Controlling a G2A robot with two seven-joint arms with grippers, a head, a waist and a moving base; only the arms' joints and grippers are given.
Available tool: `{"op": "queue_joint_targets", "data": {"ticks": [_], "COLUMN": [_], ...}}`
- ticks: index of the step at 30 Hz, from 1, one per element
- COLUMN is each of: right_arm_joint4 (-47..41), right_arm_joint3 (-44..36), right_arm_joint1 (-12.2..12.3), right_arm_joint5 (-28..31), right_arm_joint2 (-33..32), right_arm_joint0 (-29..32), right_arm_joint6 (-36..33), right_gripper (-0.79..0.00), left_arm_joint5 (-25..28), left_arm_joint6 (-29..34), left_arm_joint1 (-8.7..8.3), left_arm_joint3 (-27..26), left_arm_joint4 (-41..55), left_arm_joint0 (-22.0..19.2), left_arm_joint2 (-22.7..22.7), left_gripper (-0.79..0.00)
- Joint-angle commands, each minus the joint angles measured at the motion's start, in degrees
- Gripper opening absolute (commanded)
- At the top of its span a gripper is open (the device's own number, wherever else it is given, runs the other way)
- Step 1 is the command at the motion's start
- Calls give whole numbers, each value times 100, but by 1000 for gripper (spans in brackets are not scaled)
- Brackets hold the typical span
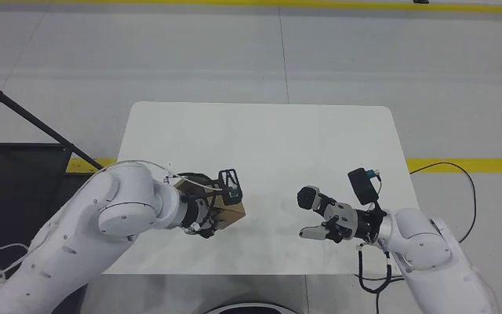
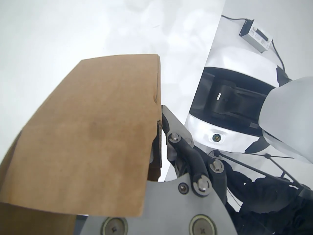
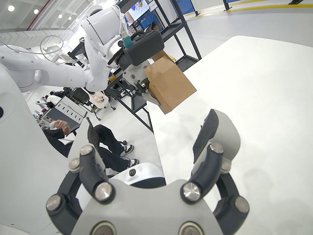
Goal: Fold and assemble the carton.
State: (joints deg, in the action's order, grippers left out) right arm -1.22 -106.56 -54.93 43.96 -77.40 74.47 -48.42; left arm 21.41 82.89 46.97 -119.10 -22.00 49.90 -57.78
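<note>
Cardboard of plain brown makes up every face of the carton (image 1: 230,210) that shows, and I can make out no legible writing on it. It sits over the near left part of the white table (image 1: 314,141), clamped at one end in the left gripper (image 1: 210,213), whose fingers are closed on the board. In the left wrist view one dark finger (image 2: 164,125) presses against the carton's (image 2: 93,135) raw edge, just where the flap is cut; the other finger is hidden behind the board. From the right wrist view the carton (image 3: 168,84) reads as a shallow box, folded into shape, held tilted. Its broad face is turned up and towards that camera, a narrow side wall lies beneath it, and one corner hangs lowest. Its long axis runs out from the left gripper (image 3: 152,95) towards the middle of the table and the other arm. That low corner hangs clear of the tabletop. The right gripper (image 1: 310,214) is well apart from the carton, over the near right part of the table. Its two ribbed fingers (image 3: 206,133) are spread wide, with nothing between them.
</note>
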Motion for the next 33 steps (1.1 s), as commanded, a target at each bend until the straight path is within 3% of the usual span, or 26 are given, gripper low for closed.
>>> {"op": "queue_joint_targets", "data": {"ticks": [1, 17, 21, 27, 33], "right_arm_joint4": [0, 0, 0, 0, 0], "right_arm_joint3": [0, 0, 0, 0, 0], "right_arm_joint1": [0, 0, 0, 0, 0], "right_arm_joint5": [0, 0, 0, 0, 0], "right_arm_joint2": [0, 0, 0, 0, 0], "right_arm_joint0": [0, 0, 0, 0, 0], "right_arm_joint6": [0, 0, 0, 0, 0], "right_gripper": [0, 0, 0, 0, 0], "left_arm_joint5": [-1, 24, 21, 67, 225], "left_arm_joint6": [1, -46, -22, -68, -224], "left_arm_joint1": [-6, -8, 13, 28, 35], "left_arm_joint3": [8, 30, 141, 449, 984], "left_arm_joint4": [8, -187, -433, -725, -711], "left_arm_joint0": [-6, 24, -210, -978, -2196], "left_arm_joint2": [10, 60, 302, 1186, 2602], "left_gripper": [-785, -785, -785, -785, -785]}}
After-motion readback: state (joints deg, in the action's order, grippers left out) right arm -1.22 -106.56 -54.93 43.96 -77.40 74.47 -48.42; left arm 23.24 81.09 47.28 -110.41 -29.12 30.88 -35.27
